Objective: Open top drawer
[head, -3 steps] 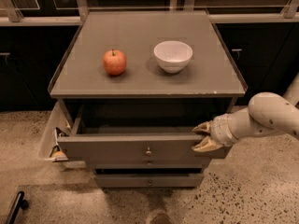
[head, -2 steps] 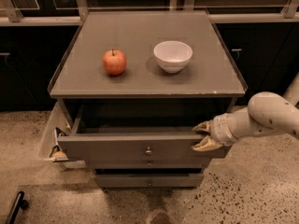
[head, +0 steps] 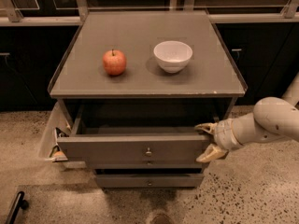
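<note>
Camera view shows the top drawer (head: pixel 117 148) pulled partway out, its gray front touching the gripper (head: pixel 207 141). The gripper's two fingers straddle the front's end, one on top, one below. The small knob (head: pixel 148 151) is at the middle of the front. On the cabinet top (head: pixel 210 76) above, the white bowl (head: pixel 173 56) is closer to the gripper than the red apple (head: pixel 114 62).

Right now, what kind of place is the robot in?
Probably an office kitchen or break area: speckled floor, dark cabinets behind, a grey drawer unit holding an apple and a white bowl. The gripper sits at the right end of the top drawer.
</note>
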